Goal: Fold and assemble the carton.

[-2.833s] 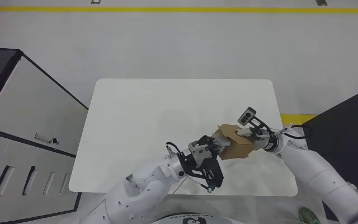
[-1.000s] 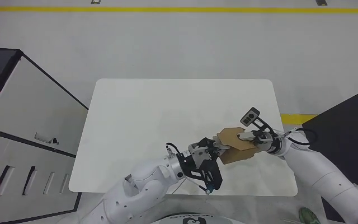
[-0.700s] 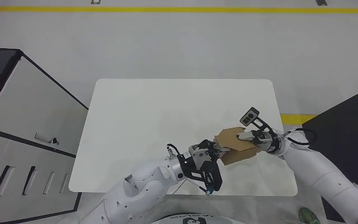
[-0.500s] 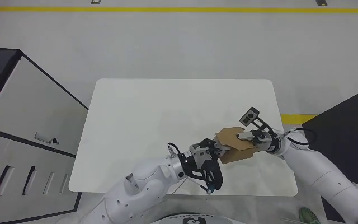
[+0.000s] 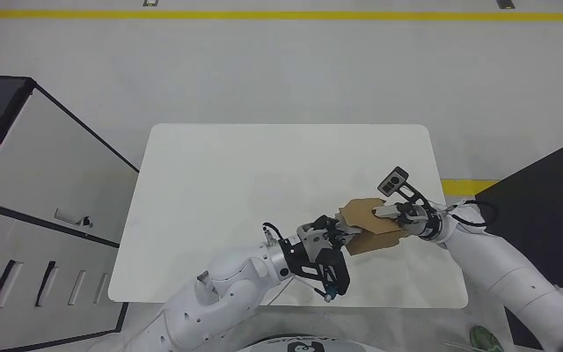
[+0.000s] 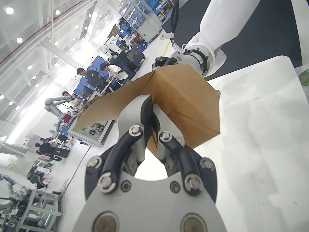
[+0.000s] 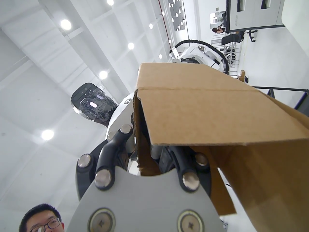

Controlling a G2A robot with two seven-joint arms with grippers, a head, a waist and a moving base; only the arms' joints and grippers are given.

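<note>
**Carton [image 5: 369,225] held between two grippers** over the surface [image 5: 264,176], toward its right edge and nearer the robot's edge than the far one. The left gripper [image 6: 150,112] is clenched on a wall edge at one end. The right gripper [image 7: 144,146] grasps the cardboard at the opposite end, with a panel edge running down between its fingers. The carton's lowest corner hangs clear of the surface.

**Handling (judged).** The carton looks like plain corrugated board, thin-walled and empty, so it is probably very light. Each panel should be stiff across its face yet free to hinge along the scored creases. The body may therefore skew or collapse if squeezed across its open section. The matt brown face should offer fair grip, though the edges would likely crush or tear under a hard pinch. The best hold is probably on a panel edge close to a crease or corner, where the board is stiffest and the flaps stay free to fold.

**Appearance.** The carton is uniform brown, unprinted on the faces shown, and partly erected into a box-like sleeve. One flap [image 6: 103,112] stands out flat from the end near the left gripper, its free edge slightly ragged. At the right gripper's end a panel folds over a creased line, with the inside open and shadowed.
</note>
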